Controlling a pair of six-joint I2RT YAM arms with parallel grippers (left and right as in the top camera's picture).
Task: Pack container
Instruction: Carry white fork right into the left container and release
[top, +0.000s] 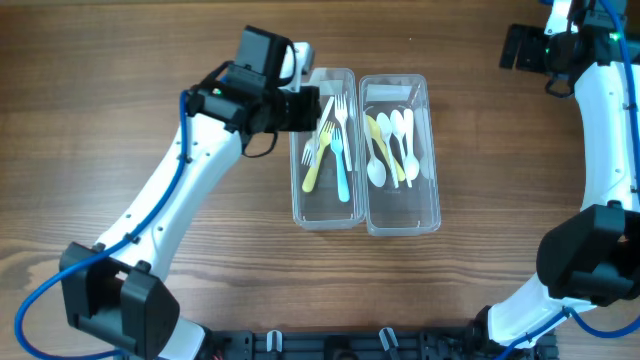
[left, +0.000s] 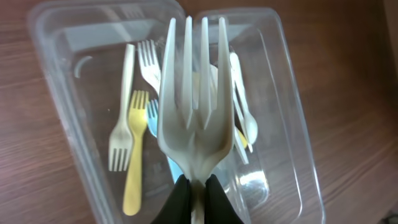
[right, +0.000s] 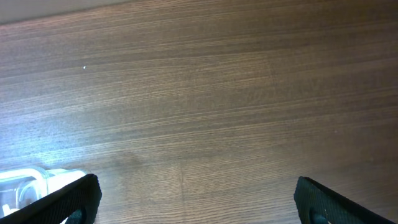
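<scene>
Fingers of the left gripper (left: 198, 190) pinch a white plastic fork (left: 196, 99) by its handle, tines forward above the clear container of forks (top: 325, 215), probably to drop it with its kind, while the right gripper (right: 198, 202) hangs spread wide over bare table (right: 199, 93), holding nothing.

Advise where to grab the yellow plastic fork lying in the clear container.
Take the yellow plastic fork by its handle end, coming straight down from above. It lies flat in the clear plastic container, tines crowded beside a small white plastic fork, while the handle end looks free. Close across its narrow width.
</scene>
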